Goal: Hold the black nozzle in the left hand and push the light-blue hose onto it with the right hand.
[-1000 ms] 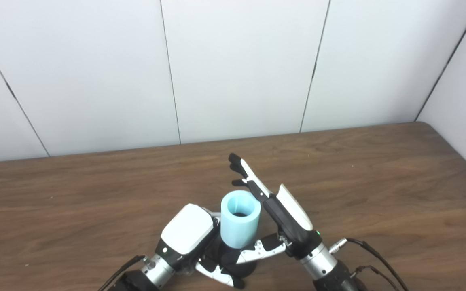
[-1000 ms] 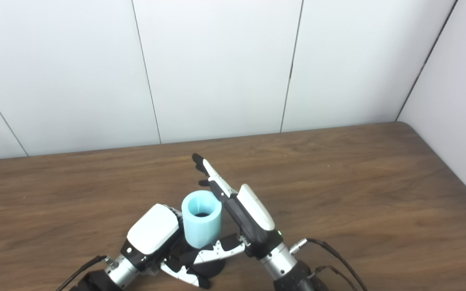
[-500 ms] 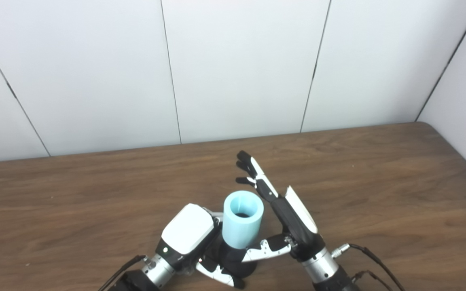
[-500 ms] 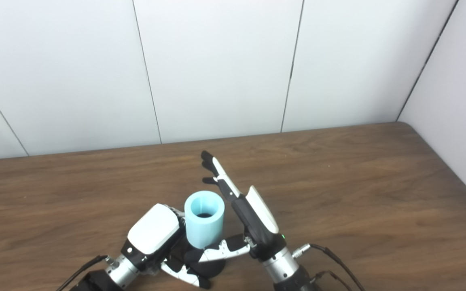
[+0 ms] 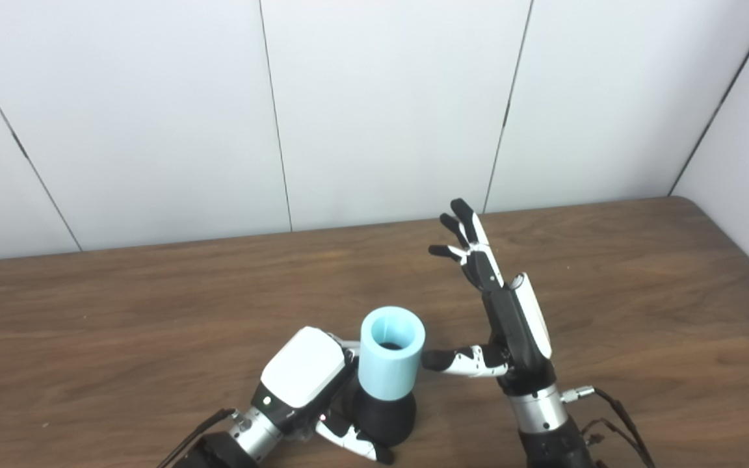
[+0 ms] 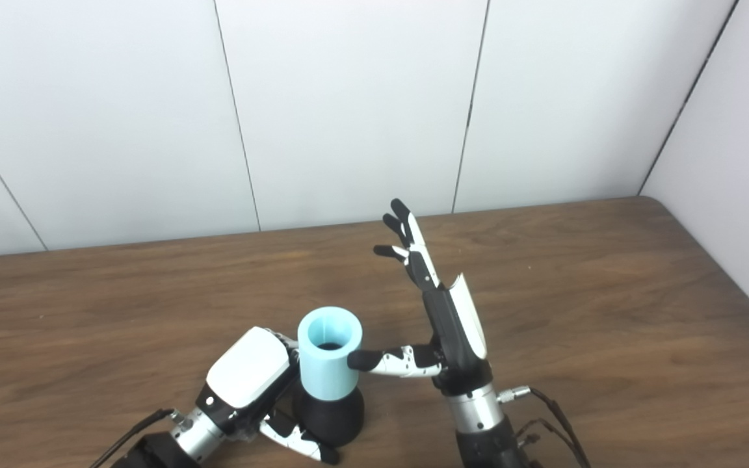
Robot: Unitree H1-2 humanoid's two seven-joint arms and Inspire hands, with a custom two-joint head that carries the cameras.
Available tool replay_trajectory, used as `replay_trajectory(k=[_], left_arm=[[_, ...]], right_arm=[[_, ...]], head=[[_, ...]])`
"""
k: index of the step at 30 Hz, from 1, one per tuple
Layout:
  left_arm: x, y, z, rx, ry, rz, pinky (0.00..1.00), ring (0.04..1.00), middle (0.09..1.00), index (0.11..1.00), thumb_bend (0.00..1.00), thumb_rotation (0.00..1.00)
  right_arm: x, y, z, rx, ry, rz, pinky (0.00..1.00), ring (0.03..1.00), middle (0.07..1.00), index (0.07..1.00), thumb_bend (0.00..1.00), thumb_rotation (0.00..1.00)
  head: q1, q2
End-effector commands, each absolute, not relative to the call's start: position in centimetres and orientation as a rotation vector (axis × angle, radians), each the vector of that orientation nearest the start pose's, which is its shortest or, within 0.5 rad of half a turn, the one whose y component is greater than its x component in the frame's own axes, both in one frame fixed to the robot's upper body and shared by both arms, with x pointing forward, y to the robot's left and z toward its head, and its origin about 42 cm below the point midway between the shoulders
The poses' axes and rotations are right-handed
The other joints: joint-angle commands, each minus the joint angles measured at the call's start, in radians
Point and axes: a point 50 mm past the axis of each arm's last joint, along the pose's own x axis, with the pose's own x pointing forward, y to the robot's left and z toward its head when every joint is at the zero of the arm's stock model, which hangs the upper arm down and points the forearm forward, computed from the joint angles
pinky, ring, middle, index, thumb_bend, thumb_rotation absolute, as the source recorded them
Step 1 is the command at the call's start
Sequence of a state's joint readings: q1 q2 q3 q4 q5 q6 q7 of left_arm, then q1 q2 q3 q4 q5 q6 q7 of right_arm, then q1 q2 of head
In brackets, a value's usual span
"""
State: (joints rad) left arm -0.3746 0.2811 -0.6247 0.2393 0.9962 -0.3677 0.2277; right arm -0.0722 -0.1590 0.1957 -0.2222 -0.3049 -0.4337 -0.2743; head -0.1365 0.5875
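Observation:
The black nozzle (image 5: 384, 416) stands on the brown table (image 5: 641, 273) near the front edge, with the light-blue hose (image 5: 391, 354) sitting upright on its top. My left hand (image 5: 303, 380) is wrapped around the nozzle from the left, its thumb across the near side. To the right of the hose my right hand (image 5: 511, 312) is open, fingers straight and pointing up and away. Its thumb tip reaches toward the hose's upper side and looks to be just touching it.
White wall panels (image 5: 381, 110) rise behind the table and along its right side. A cable (image 5: 615, 409) trails from my right wrist. Bare wood stretches to the left, right and back of the hands.
My right hand has let go of the hose and swung away to the right, its fingers spreading and rising. The hose stays upright on the nozzle in my left hand.

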Motion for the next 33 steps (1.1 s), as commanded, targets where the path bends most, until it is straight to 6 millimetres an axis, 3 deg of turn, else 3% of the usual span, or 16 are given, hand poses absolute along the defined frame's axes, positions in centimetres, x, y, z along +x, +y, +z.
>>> replay_trajectory(k=[1, 6, 10, 11, 16, 20, 25, 33], left_arm=[[32.9, 13.0, 9.0, 1.276, -0.687, -0.714, 0.12, 0.169, 0.471, 0.480, 0.53, 0.00], [32.8, 12.8, 9.2, 1.267, -0.690, -0.706, 0.11, 0.157, 0.471, 0.480, 0.53, 0.00], [32.9, 12.6, 9.1, 1.263, -0.695, -0.701, 0.11, 0.166, 0.471, 0.480, 0.53, 0.00], [32.9, 12.6, 9.1, 1.262, -0.694, -0.702, 0.11, 0.166, 0.471, 0.480, 0.53, 0.00], [32.9, 12.5, 9.1, 1.265, -0.704, -0.704, 0.12, 0.173, 0.471, 0.480, 0.53, 0.00], [32.9, 12.5, 8.9, 1.264, -0.702, -0.701, 0.12, 0.172, 0.471, 0.480, 0.53, 0.00], [33.0, 12.6, 8.8, 1.268, -0.703, -0.702, 0.12, 0.172, 0.471, 0.480, 0.53, 0.00], [33.0, 12.8, 8.7, 1.262, -0.698, -0.698, 0.12, 0.173, 0.471, 0.480, 0.53, 0.00]], right_arm=[[28.0, -20.0, 22.6, -0.286, -0.906, 0.018, 0.78, 0.951, 1.000, 1.000, 0.99, 0.73], [26.9, -22.1, 25.2, -0.447, -0.994, 0.103, 0.93, 0.974, 0.966, 0.934, 0.94, 0.74], [25.7, -23.4, 27.0, -0.701, -0.994, 0.159, 0.98, 0.982, 0.942, 0.928, 0.96, 0.86], [25.3, -23.5, 27.5, -0.773, -0.985, 0.179, 0.99, 0.995, 0.955, 0.941, 0.98, 0.89], [23.2, -22.7, 28.8, -0.957, -0.920, 0.286, 1.00, 1.000, 0.995, 0.946, 1.00, 0.88], [22.7, -21.9, 28.9, -1.035, -0.875, 0.318, 1.00, 1.000, 1.000, 0.947, 1.00, 0.84], [23.0, -21.5, 28.4, -1.143, -0.774, 0.361, 1.00, 1.000, 1.000, 0.990, 1.00, 0.88], [23.6, -21.3, 27.3, -1.162, -0.722, 0.400, 1.00, 1.000, 1.000, 1.000, 1.00, 0.88]], head=[[-0.001, 0.004], [0.001, 0.011], [-0.001, 0.012], [-0.001, 0.012], [-0.003, 0.013], [-0.003, 0.013], [0.003, 0.008], [0.001, 0.009]])
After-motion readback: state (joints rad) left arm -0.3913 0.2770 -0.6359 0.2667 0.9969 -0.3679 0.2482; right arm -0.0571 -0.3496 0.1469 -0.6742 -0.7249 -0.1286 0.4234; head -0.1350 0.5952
